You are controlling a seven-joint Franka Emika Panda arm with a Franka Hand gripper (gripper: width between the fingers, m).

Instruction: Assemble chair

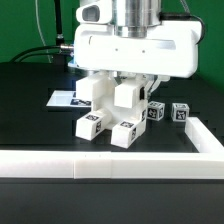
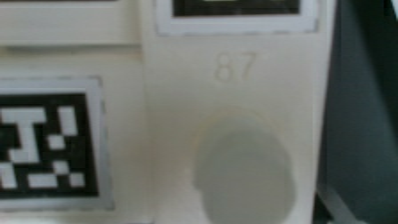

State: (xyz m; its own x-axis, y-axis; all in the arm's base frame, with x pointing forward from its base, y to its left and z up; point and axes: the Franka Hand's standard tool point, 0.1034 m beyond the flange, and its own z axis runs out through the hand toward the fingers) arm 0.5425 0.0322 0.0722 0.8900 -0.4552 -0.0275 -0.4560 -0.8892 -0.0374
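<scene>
Gripper (image 1: 122, 80) sits low, directly over the chair (image 1: 127, 112), which stands mid-desk (image 1: 30, 105) behind the white rail (image 1: 110, 163). The fingers are partly open. The wrist view shows only a tagged chair panel (image 2: 231, 120).

A faint embossed number, reading as 87, stands on the white chair piece (image 2: 240, 110). The square tags (image 2: 39, 140) show only black-and-white patterns, no letters.
</scene>
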